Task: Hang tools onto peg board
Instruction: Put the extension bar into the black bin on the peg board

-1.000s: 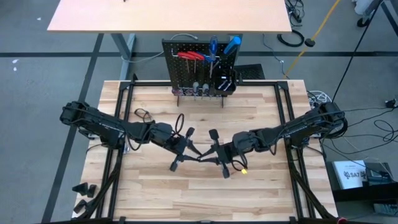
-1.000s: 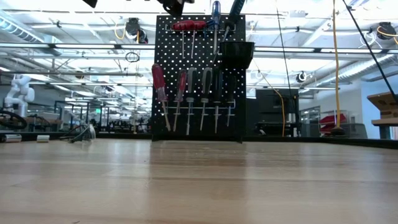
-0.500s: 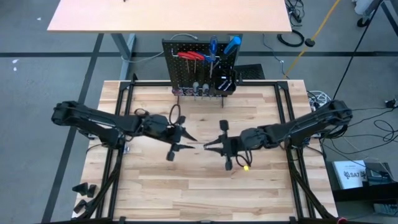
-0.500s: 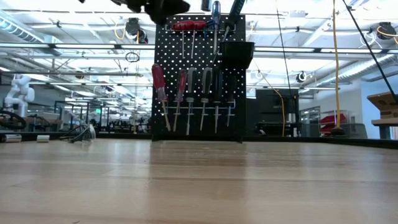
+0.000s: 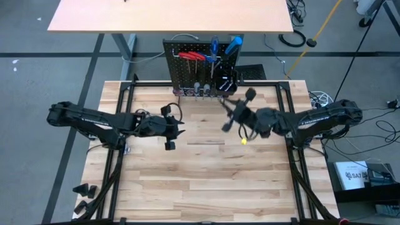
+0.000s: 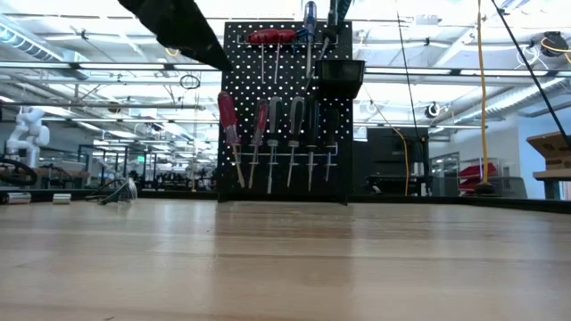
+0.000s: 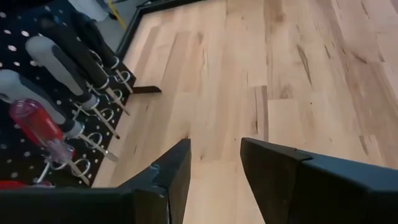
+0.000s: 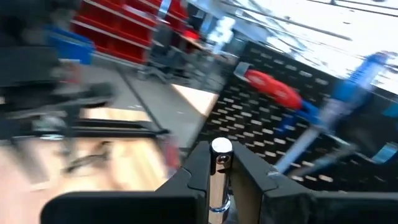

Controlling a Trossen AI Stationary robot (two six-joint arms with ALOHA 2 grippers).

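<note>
The right gripper [image 5: 232, 116], nearer the peg board [image 5: 199, 65] than the empty, half-open left gripper [image 5: 177, 130], pinched a silver metal piece [image 8: 220, 163] upright in its fingers, the board just ahead of it.

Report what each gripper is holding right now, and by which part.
The right gripper is shut on a small silver metal piece, pinching its shaft so the rounded end sticks out past the jaws. The left gripper holds nothing; its jaws stand apart over bare tabletop.
</note>
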